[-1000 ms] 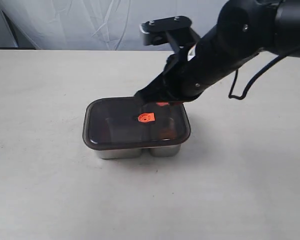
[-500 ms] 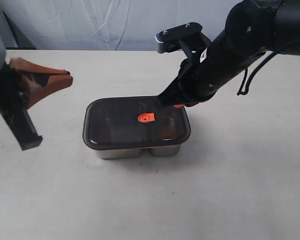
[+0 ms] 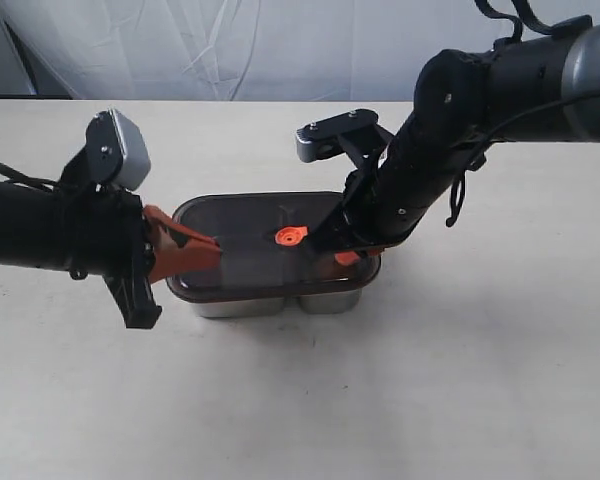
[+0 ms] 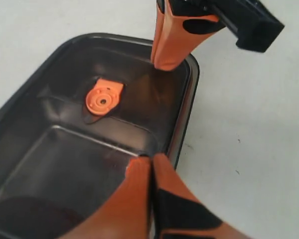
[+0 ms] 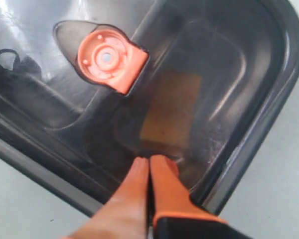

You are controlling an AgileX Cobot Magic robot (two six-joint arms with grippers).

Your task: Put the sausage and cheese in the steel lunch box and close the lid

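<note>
The steel lunch box (image 3: pixel 280 303) stands mid-table with the dark translucent lid (image 3: pixel 250 255) lying on top, its orange tab (image 3: pixel 291 237) at the centre. My left gripper (image 3: pixel 215 243) is shut, with its tips in the air above the lid's left part (image 4: pixel 150 158). My right gripper (image 3: pixel 345 257) is also shut and empty, tips down on the lid's right part (image 5: pixel 149 159). A dull yellow-brown shape, seemingly the cheese (image 5: pixel 172 107), shows through the lid beneath the right tips. Under the dark lid the sausage cannot be made out.
The pale table (image 3: pixel 480 380) stretches around the box on all sides. A white cloth backdrop (image 3: pixel 230 50) hangs behind the table's far edge. Both black arms lean in over the box from left and right.
The left arm swung in from the left and its gripper shut and is still moving above the lid's left side. The right gripper moved from the lid's back edge onto its right part.
</note>
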